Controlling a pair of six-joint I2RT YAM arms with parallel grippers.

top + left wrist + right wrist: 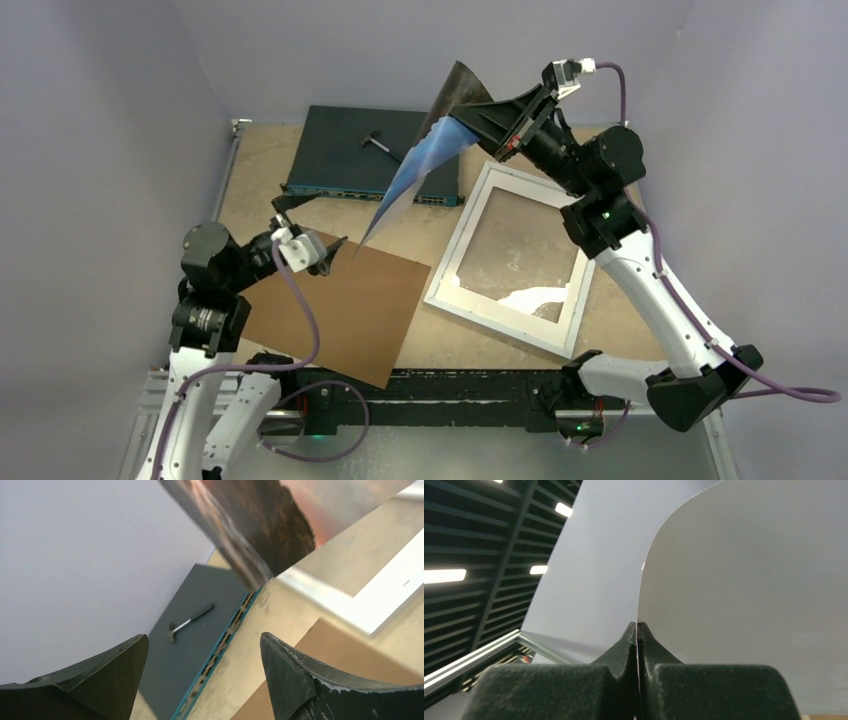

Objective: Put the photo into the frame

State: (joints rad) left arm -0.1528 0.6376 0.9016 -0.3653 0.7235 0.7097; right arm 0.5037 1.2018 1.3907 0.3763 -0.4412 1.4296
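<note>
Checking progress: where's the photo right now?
Top view: the photo hangs mid-air, pinched by the right gripper, over the right end of the dark box, left of the frame.

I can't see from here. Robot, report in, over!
Right gripper shut on photo, aloft. Left gripper open, left of photo's corner. Frame flat, photo not in. Board beside frame, not on it.

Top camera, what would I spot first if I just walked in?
The big glossy photo, curling in the air above the dark network switch at the far side, pinched by the right gripper. Next, the white frame lying flat on the table at the right, and the brown backing board near the open left gripper.
</note>
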